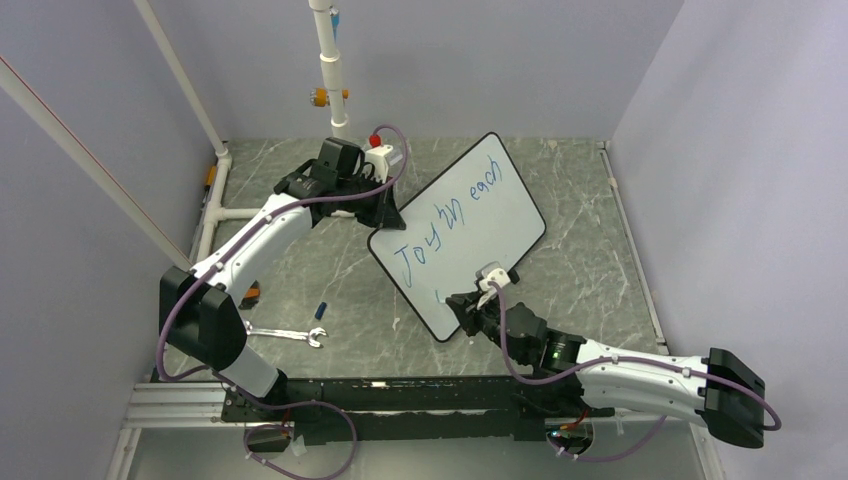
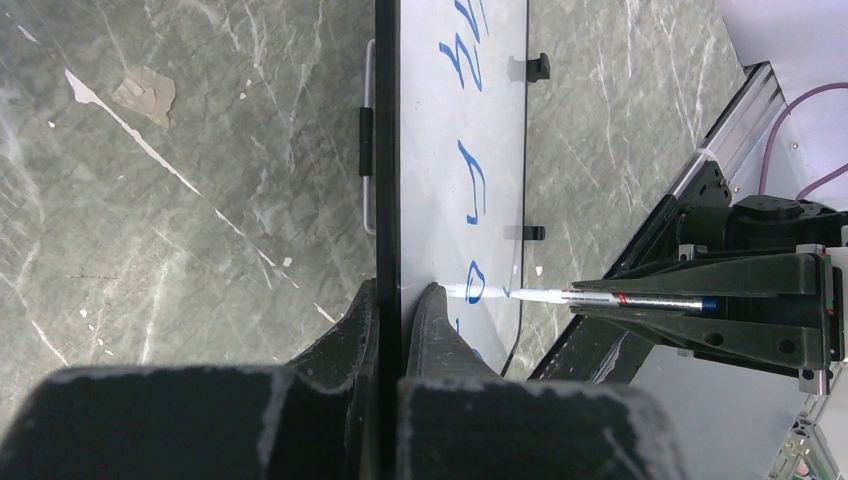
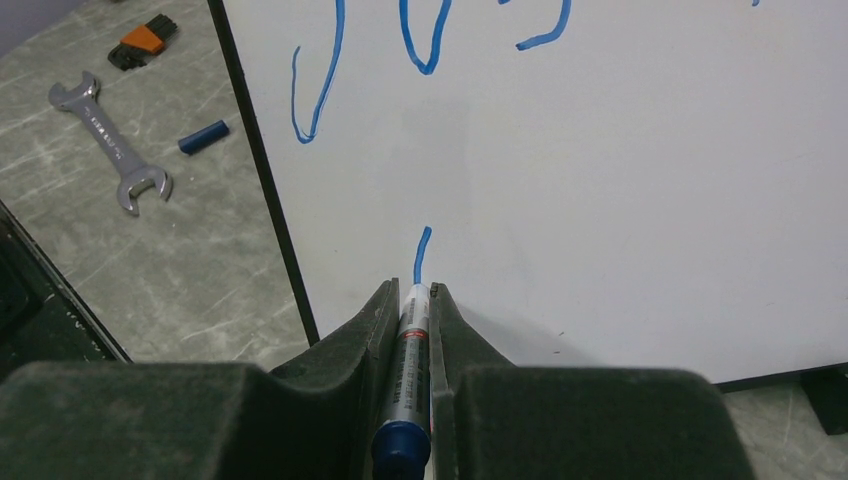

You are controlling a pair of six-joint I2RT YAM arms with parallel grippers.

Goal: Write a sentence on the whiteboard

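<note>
The whiteboard (image 1: 480, 205) lies tilted on the table, and the sentence (image 1: 450, 222) in blue reads "Joy in each". My left gripper (image 1: 385, 212) is shut on the board's far left edge; in the left wrist view its fingers (image 2: 400, 295) pinch the thin black rim of the whiteboard (image 2: 480, 150). My right gripper (image 1: 465, 303) is at the board's near corner, shut on a silver marker (image 3: 410, 360) with a blue end. The marker's tip touches the whiteboard (image 3: 600, 200) at the foot of a short blue stroke (image 3: 422, 250) below the first line.
A steel wrench (image 1: 285, 333) and a small blue marker cap (image 1: 321, 309) lie on the table left of the board. A black and orange tool (image 3: 140, 45) lies farther left. A white pipe frame (image 1: 328, 70) stands at the back.
</note>
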